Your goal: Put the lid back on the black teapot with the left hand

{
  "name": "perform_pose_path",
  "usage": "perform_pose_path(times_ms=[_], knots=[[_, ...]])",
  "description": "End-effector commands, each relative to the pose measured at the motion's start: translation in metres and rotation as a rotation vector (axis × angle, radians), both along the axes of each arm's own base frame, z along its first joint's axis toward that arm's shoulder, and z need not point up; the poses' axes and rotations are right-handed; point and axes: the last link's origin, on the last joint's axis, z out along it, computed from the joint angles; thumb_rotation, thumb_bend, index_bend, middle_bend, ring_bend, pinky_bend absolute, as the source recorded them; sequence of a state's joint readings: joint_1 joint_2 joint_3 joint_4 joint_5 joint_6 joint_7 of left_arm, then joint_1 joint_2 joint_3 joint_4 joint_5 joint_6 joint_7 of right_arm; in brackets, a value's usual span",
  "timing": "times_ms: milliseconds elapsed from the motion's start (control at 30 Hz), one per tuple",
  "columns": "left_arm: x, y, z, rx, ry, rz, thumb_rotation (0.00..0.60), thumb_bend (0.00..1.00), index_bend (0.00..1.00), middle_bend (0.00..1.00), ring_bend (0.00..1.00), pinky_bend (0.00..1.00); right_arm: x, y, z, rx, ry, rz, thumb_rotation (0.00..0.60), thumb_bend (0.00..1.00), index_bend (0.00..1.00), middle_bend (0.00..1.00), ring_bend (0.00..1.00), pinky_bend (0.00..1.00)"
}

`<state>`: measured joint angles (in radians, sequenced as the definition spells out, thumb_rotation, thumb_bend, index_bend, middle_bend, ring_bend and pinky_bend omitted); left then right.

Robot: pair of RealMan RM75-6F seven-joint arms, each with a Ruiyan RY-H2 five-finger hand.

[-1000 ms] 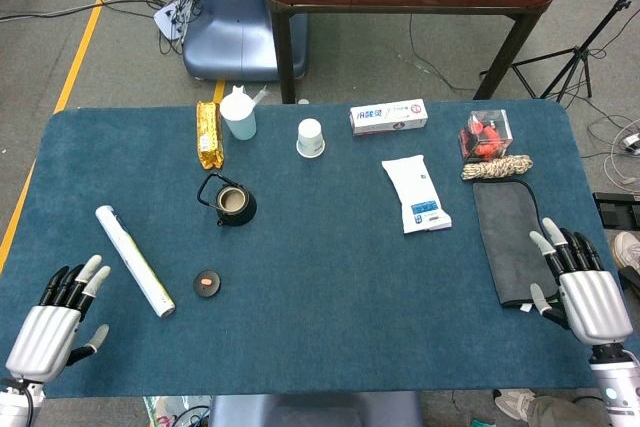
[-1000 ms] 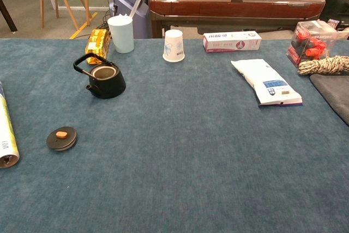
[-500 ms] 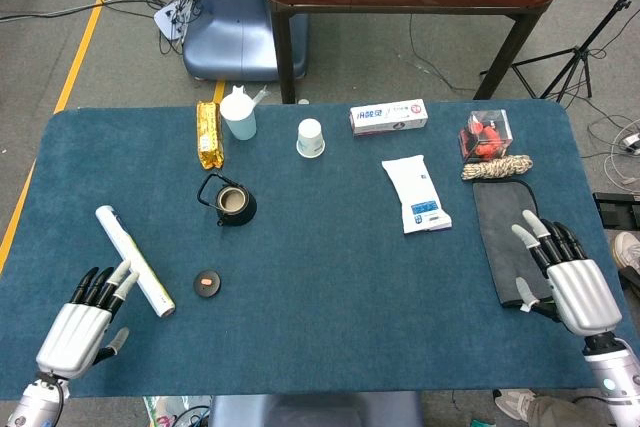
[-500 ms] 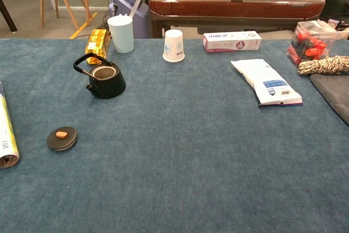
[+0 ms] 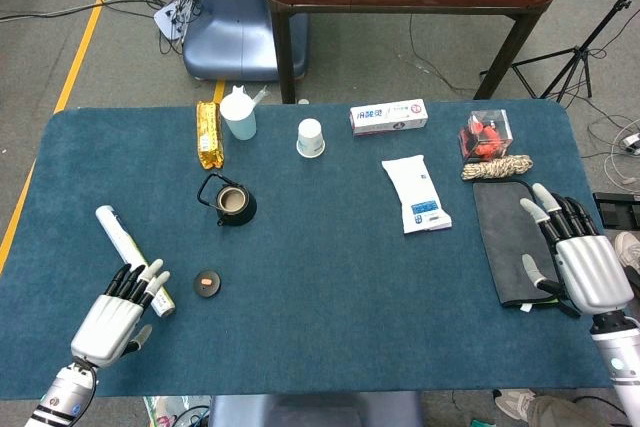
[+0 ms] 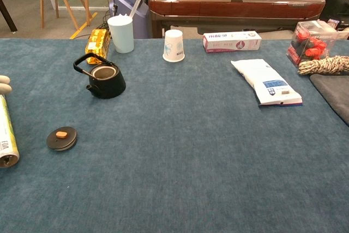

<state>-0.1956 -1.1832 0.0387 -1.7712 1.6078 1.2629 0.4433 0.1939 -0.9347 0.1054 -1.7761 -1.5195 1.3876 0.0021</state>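
Blue-felt table (image 5: 330, 317): the lid (image 5: 206, 282) lies apart from the open black teapot (image 5: 233, 203); left hand (image 5: 118, 314) and right hand (image 5: 578, 262) hover empty, fingers spread.

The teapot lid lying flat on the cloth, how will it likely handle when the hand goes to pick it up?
The lid looks flat and low, so fingers may struggle to get under it. Its small orange knob probably offers the easiest pinch. It seems rigid and, lying flat, unlikely to roll.
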Motion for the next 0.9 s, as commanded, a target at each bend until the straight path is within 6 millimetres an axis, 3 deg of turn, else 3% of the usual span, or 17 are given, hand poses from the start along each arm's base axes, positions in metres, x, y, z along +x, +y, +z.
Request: perform_pose_path(times_ms=[33,400,733,900], knots=[[0.008,0.004,-0.002,-0.076,-0.047,0.043,0.600,0.32,0.07,0.00,0.00,0.00,0.000,-0.005,0.000,0.004,0.001,-0.003,0.600,0.44,0.03,0.00,0.00,0.00],[0.028,0.025,-0.002,-0.171,-0.055,0.025,0.600,0.32,0.11,0.00,0.00,0.00,0.008,-0.014,-0.003,0.012,0.013,-0.001,0.600,0.44,0.03,0.00,0.00,0.00],[0.044,0.053,-0.014,-0.190,-0.044,-0.018,0.600,0.32,0.21,0.00,0.00,0.00,0.010,-0.024,-0.007,0.017,0.024,-0.013,0.600,0.44,0.03,0.00,0.00,0.00],[0.047,0.063,-0.023,-0.212,-0.012,-0.019,0.600,0.32,0.21,0.00,0.00,0.00,0.010,-0.030,-0.008,0.019,0.030,-0.017,0.600,0.44,0.03,0.00,0.00,0.00]])
